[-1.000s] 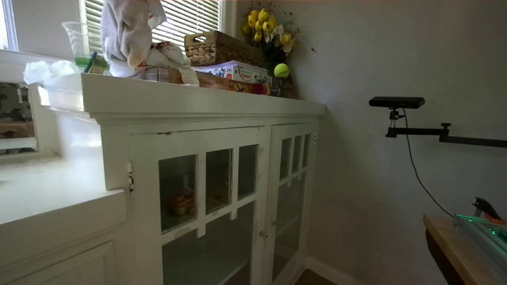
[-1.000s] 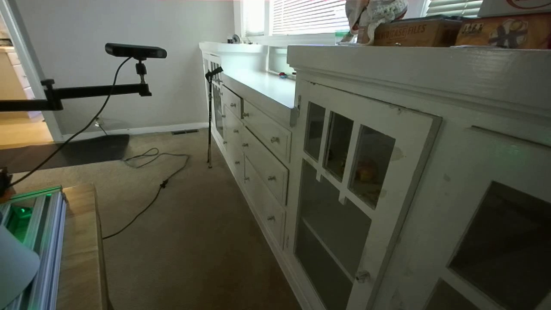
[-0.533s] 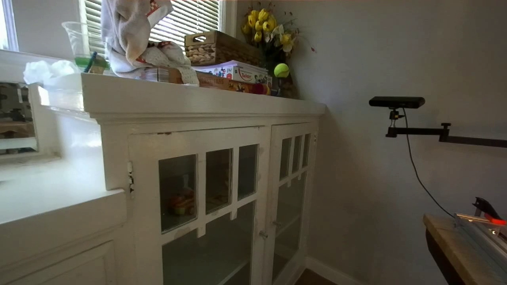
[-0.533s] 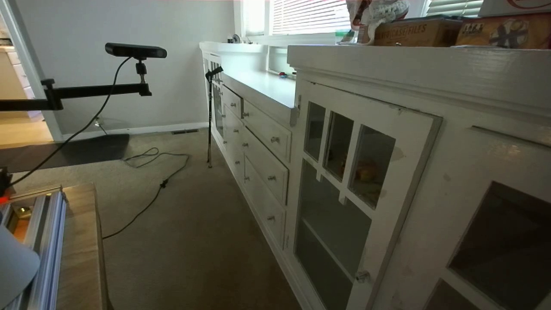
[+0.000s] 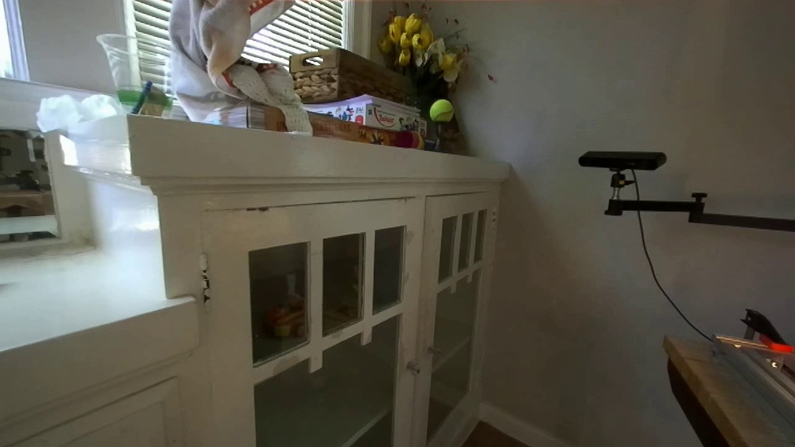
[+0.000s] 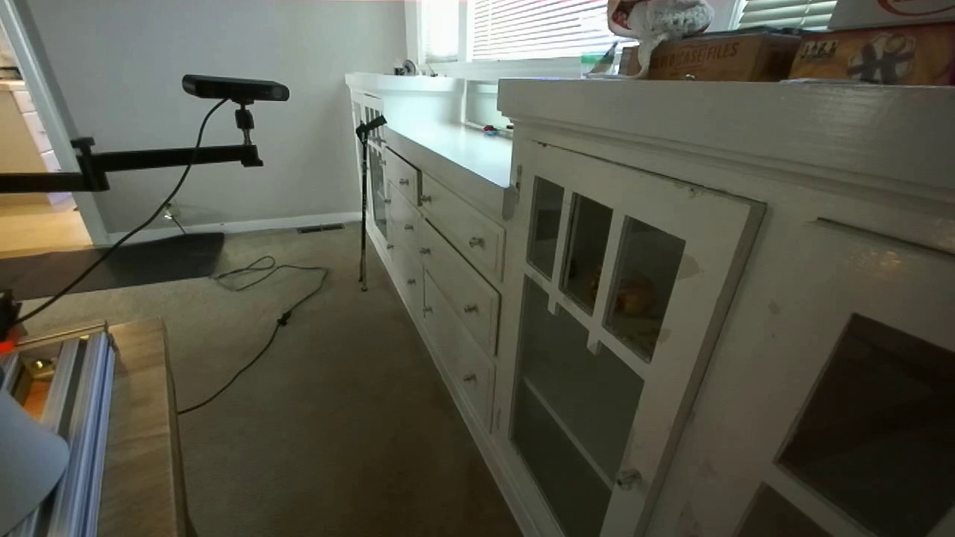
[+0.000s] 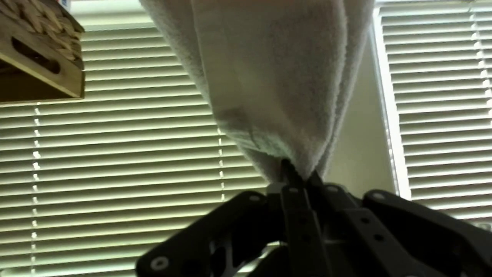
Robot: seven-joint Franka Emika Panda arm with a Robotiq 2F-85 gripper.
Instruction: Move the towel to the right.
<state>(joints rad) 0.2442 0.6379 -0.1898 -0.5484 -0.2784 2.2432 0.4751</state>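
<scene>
The towel is pale, with red-patterned bands. In an exterior view the towel (image 5: 208, 56) hangs from above the frame edge over the cabinet top (image 5: 298, 152), and its lower end drapes over a brown box. In an exterior view only the lower end of the towel (image 6: 664, 19) shows, resting on the brown box (image 6: 716, 56). In the wrist view my gripper (image 7: 301, 171) is shut on a pinched corner of the towel (image 7: 273, 69), which spreads upward in the picture. The gripper is out of frame in both exterior views.
A woven basket (image 5: 354, 77), game boxes (image 5: 391, 115), a tennis ball (image 5: 441, 110) and a vase of yellow flowers (image 5: 413, 40) stand right of the towel. A clear plastic cup (image 5: 121, 68) and crumpled white paper (image 5: 77, 112) lie left. Window blinds (image 7: 134, 173) are behind.
The towel has shifted to the right and somewhat upward in both exterior views. Its red-edged flap has swung right, and its lower left part has come up beside the cup. The light on the table changed from green to red-orange.
</scene>
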